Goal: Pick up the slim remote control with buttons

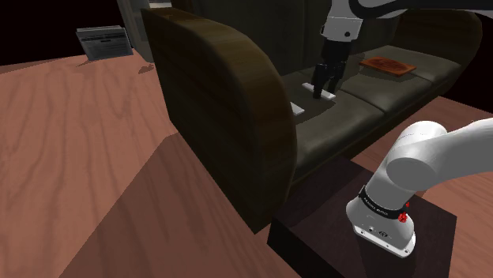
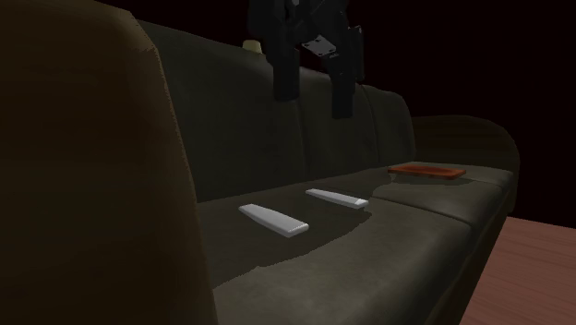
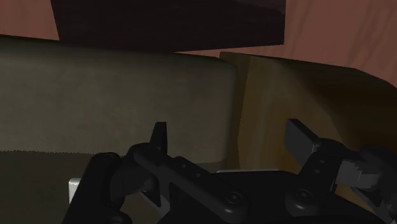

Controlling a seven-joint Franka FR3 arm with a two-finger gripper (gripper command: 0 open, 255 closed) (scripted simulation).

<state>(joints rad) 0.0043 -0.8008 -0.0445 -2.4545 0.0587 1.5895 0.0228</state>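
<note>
While the open claw point(image 2: 314, 106) hangs above the sofa point(image 2: 415, 235) seat, the remote point(image 2: 337, 198) lies flat below it, beside a second remote point(image 2: 272, 221). Approach step: the next move calls for lowering astride the remote.

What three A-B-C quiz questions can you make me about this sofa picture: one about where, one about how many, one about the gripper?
1. Where do the remotes lie?
A. on the floor
B. on the sofa seat
C. on the stand

2. How many remotes are there?
A. one
B. four
C. two

3. How is the gripper?
A. open
B. shut on a remote
C. shut on nothing

Answers:
1 B: both lie flat on the seat cushion.
2 C: two pale slim bars show side by side.
3 A: its fingers stand apart above the seat with nothing between them.
</note>
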